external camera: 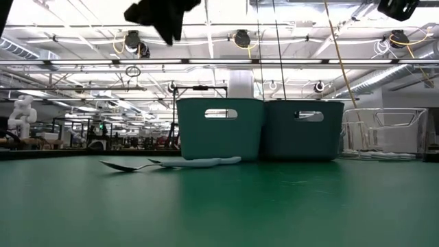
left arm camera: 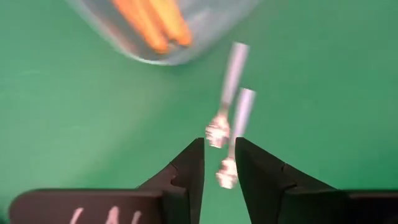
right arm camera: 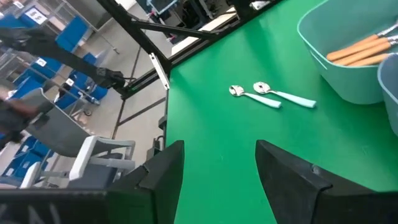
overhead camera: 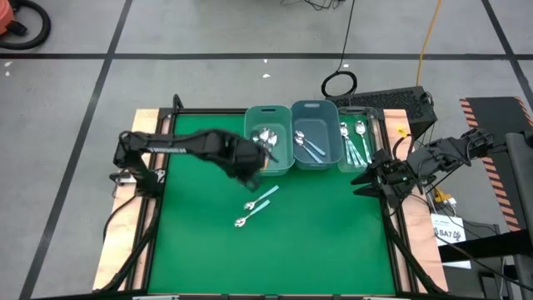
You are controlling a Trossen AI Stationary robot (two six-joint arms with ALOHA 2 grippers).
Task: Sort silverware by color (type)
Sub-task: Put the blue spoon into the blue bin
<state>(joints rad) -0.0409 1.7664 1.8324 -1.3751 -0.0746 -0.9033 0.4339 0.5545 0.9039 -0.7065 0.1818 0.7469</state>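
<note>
**2 light blue spoons out on the mat, the rest already in bins**

The left gripper (overhead camera: 250,171) is hanging above the green mat (overhead camera: 316,242), right at the front corner of the left bin (overhead camera: 268,150). In its wrist view the fingers (left arm camera: 186,174) are a little apart with nothing between them, and the 2 light blue spoons (left arm camera: 229,127) lie on the mat straight below. Those 2 lie side by side, nearly touching, a bit in front of the left bin.

The left bin holds the orange spoons (overhead camera: 266,137), with the orange handles visible in the right wrist view too. The middle bin (overhead camera: 315,143) has more light blue spoons (overhead camera: 310,146). The teal-green spoons (overhead camera: 356,142) are in the clear tray (overhead camera: 379,142) on the right.

The right gripper (overhead camera: 366,179) is parked at the right edge of the mat, jaws about half open, holding nothing.
</note>
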